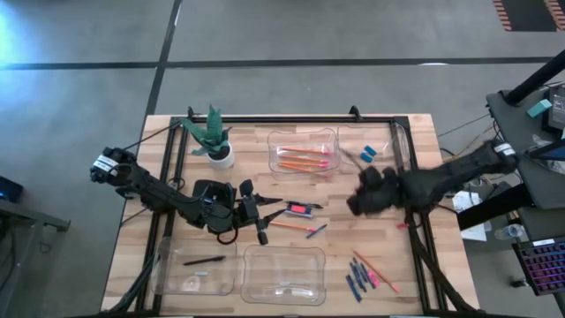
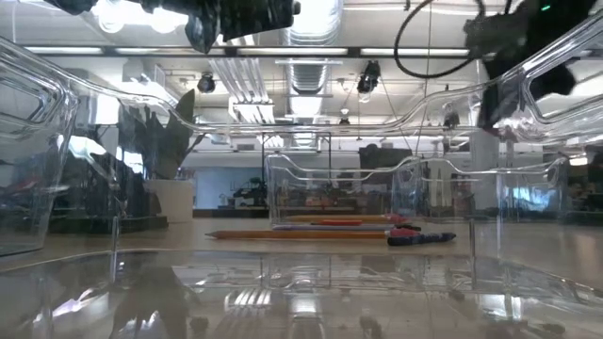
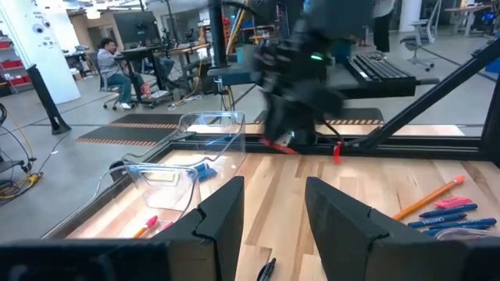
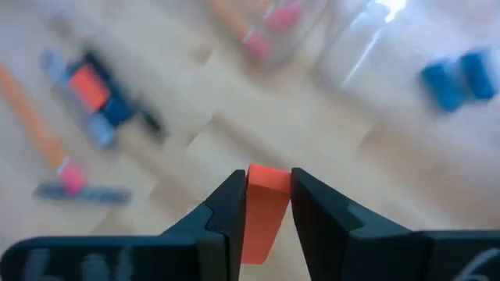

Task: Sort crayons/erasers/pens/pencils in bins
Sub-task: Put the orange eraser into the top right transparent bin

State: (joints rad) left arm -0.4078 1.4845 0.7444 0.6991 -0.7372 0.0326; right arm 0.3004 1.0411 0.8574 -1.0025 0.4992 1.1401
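Wood planks make the table [image 1: 265,177], framed by black rails on a grey concrete floor; beyond it, a person sits at a desk in the open workshop. Right gripper [image 4: 268,191] hangs over the table's middle, jaws clamped on an orange-red eraser [image 4: 263,204]. Left gripper [image 3: 273,226] waits near the left side, fingers parted and holding nothing. Four clear bins [image 1: 305,152] sit toward the table's far and near edges
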